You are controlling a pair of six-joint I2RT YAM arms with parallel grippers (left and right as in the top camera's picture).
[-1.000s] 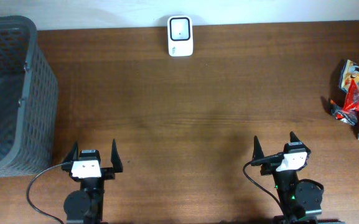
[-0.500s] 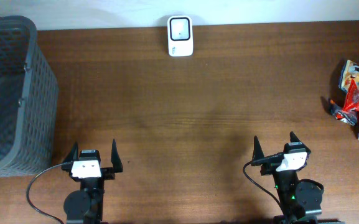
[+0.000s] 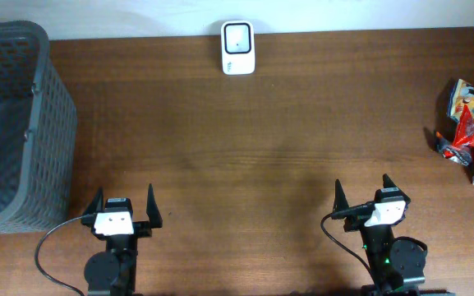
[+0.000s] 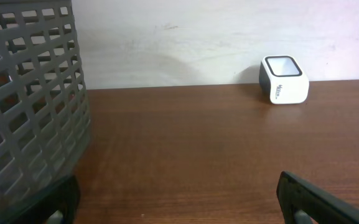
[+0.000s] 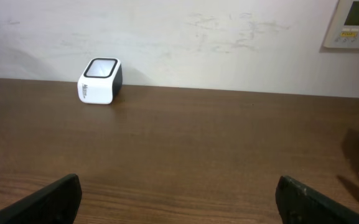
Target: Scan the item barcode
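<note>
Nearest the bottom edge of the overhead frame, the left gripper (image 3: 124, 206) and the right gripper (image 3: 361, 196) sit side by side and well apart, each with its fingers spread wide and nothing between them — released and empty, pointing up the frame toward the far edge. That looks like a resting pose, from which either arm can set off.

Beyond them lies the wooden table (image 3: 253, 140), dark brown with a fine grain, bare across its whole middle. At the left of the frame stands a grey plastic basket (image 3: 15, 123) with latticed walls; from the left wrist view its side fills the left of the picture. It is probably there to take goods once they are read.

At the right edge of the overhead frame, well apart from both arms, lies a small heap of snack packets (image 3: 471, 131) in red, orange and yellow — the things to be scanned, I judge, and nearer the right arm. No barcode can be made out from here.

Farthest off, at the top centre, the white scanner (image 3: 237, 48) rests at the table's back edge against a pale, scuffed wall (image 5: 179, 37), its window facing up. A wall control panel (image 5: 356, 22) shows in the upper right of the right wrist view.
</note>
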